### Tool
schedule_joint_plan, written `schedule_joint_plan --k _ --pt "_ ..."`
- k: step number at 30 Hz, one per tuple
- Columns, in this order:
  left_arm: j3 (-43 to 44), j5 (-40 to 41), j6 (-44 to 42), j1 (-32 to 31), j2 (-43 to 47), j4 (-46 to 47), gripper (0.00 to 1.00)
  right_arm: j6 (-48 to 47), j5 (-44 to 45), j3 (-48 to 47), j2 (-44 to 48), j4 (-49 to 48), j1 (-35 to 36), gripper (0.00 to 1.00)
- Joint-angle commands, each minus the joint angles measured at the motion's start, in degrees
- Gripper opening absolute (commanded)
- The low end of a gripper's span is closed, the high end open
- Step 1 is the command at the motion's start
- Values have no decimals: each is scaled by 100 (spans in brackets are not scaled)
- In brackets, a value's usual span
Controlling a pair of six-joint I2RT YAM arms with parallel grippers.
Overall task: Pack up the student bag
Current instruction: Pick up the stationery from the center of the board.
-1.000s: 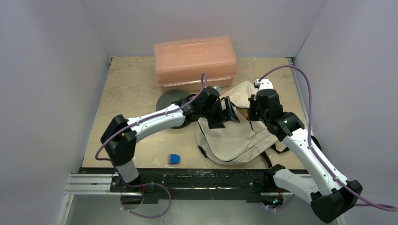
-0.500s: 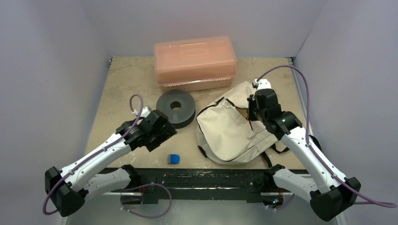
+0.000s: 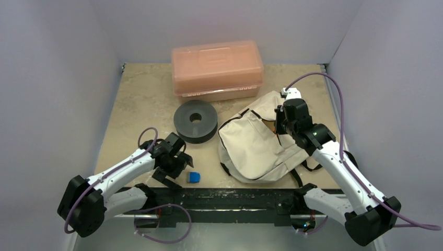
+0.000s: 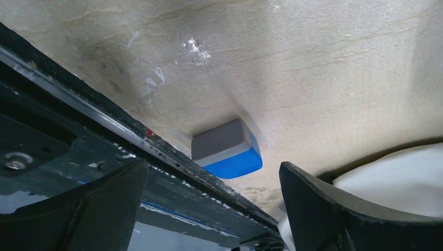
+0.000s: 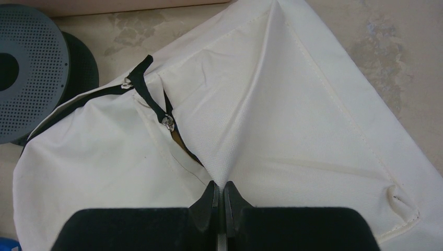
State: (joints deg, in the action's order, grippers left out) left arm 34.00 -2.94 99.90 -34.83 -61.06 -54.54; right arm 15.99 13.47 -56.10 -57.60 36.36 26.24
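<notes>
The cream student bag (image 3: 256, 149) lies right of centre, its black zip parted near the top. My right gripper (image 3: 280, 123) is shut on a pinch of the bag's fabric, pulling it into a raised ridge; the wrist view shows the jaws (image 5: 220, 191) closed on the cloth (image 5: 292, 120) beside the zip pull (image 5: 167, 122). My left gripper (image 3: 175, 170) is open and low at the table's front edge, just left of a small blue and grey block (image 3: 194, 177). In the left wrist view that block (image 4: 224, 149) lies ahead of the wide-spread jaws (image 4: 212, 166), untouched.
A dark grey perforated disc (image 3: 195, 121) lies left of the bag, also in the right wrist view (image 5: 26, 68). A salmon-pink plastic box (image 3: 217, 68) stands at the back. The black mounting rail (image 3: 219, 196) runs along the front edge, just in front of the block (image 4: 78, 136).
The left arm has pulled away from the bag's opening, swung back to the front left and come down beside the blue block with its jaws wide. The right gripper has kept its pinch.
</notes>
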Motion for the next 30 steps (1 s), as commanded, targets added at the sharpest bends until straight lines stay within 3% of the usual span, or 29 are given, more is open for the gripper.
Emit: schedule_joint_plan --k 1,6,11,19,23,27,30 --pt "-87 -519 707 55 -271 485 99 -21 -89 -91 183 -297 51 0" --pt "-145 -779 905 57 -574 951 98 -51 -95 -103 147 -303 56 0" --pt "-233 -820 1063 55 -689 1118 83 -52 -121 -113 152 -310 52 0" --pt "-249 -834 1011 56 -893 1070 82 -43 -135 -62 201 -308 51 0" --pt "-335 -783 1034 56 -925 1205 68 -35 -160 -42 197 -336 50 0" --pt "-329 -702 997 56 -921 1187 65 -18 -172 -24 189 -365 51 0" --pt "-300 -650 914 61 -872 1126 58 -23 -186 -50 179 -335 53 0"
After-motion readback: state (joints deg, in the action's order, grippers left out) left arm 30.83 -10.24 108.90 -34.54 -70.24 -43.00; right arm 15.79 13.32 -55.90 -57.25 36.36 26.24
